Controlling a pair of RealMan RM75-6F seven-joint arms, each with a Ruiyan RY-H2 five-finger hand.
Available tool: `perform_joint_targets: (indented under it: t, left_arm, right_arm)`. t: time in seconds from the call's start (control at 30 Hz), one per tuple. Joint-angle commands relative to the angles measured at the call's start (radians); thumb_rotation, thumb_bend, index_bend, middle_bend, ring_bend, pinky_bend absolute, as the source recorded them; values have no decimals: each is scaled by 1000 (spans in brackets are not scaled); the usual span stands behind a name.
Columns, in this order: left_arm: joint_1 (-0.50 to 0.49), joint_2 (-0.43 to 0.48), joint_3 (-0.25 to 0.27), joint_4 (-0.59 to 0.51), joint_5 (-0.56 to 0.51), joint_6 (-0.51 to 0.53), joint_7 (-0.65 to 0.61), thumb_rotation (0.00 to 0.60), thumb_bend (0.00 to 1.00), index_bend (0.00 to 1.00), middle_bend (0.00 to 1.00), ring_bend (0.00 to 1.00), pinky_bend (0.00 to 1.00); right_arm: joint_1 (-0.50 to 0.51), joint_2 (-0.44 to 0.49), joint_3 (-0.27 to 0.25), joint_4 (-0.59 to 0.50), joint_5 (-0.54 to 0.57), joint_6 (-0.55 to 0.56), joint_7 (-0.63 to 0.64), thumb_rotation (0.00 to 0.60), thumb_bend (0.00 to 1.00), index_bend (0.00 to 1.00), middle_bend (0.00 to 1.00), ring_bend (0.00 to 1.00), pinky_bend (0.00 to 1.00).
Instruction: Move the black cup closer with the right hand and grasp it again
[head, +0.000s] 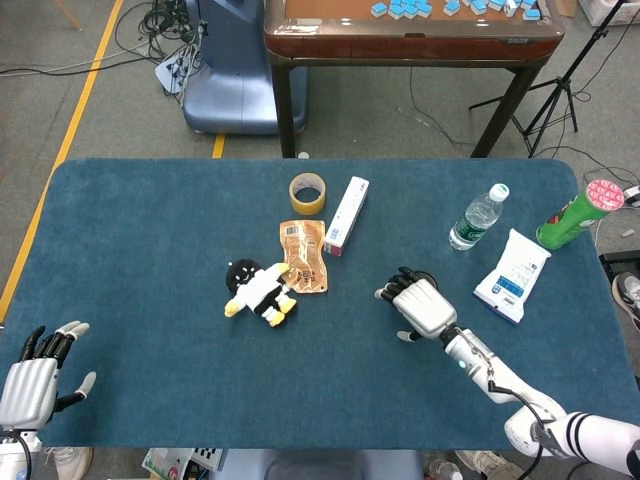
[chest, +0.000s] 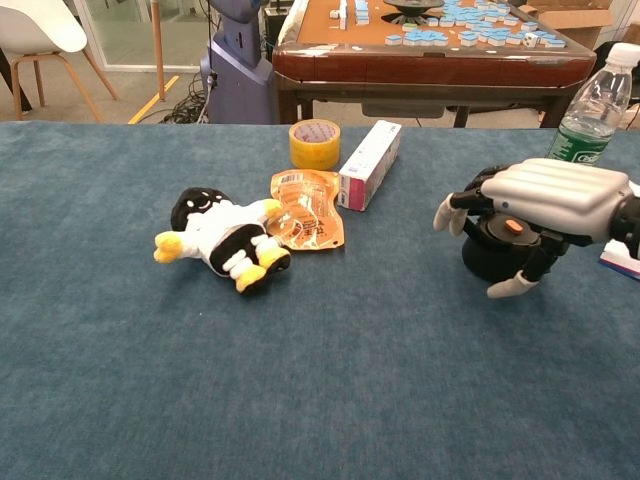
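The black cup (chest: 494, 254), with an orange dot on its lid, stands on the blue table at the right. My right hand (chest: 548, 198) lies over its top, dark fingers curled down the left side and the thumb at the near right, gripping it. In the head view the right hand (head: 420, 305) covers the cup almost wholly. My left hand (head: 32, 374) rests at the table's near left corner, fingers spread and holding nothing.
A plush penguin (head: 258, 290), an orange pouch (head: 303, 256), a white box (head: 346, 215) and a tape roll (head: 307, 192) lie left of the cup. A water bottle (head: 477, 217), a white wipes pack (head: 513, 274) and a green can (head: 577, 213) stand to its right.
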Motion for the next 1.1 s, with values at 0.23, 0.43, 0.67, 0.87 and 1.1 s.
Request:
perform_joint_targets:
  t: [0.23, 0.43, 0.67, 0.87, 1.1]
  left_arm:
    - [-3, 0, -1, -2, 2, -3, 3, 600, 270, 200, 166, 211, 43]
    - [-5, 2, -3, -7, 2, -4, 8, 600, 270, 200, 166, 211, 43]
    - [-13, 3, -4, -14, 6, -11, 15, 600, 270, 200, 166, 210, 43]
    - [-19, 4, -5, -15, 9, -16, 19, 600, 270, 200, 166, 211, 43]
    - [-24, 3, -5, -21, 12, -19, 28, 600, 270, 200, 167, 210, 43]
  right_arm:
    - [-17, 23, 4, -5, -7, 42, 18, 600, 0, 278, 388, 281, 115]
    - [-32, 45, 4, -14, -12, 71, 23, 600, 0, 279, 434, 319, 115]
    - [-58, 92, 1, -35, -15, 110, 22, 600, 0, 290, 453, 339, 115]
    - [-85, 131, -2, -41, -3, 132, 20, 600, 0, 291, 454, 341, 115]
    - [-109, 163, -1, -35, 11, 147, 27, 600, 0, 291, 454, 341, 115]
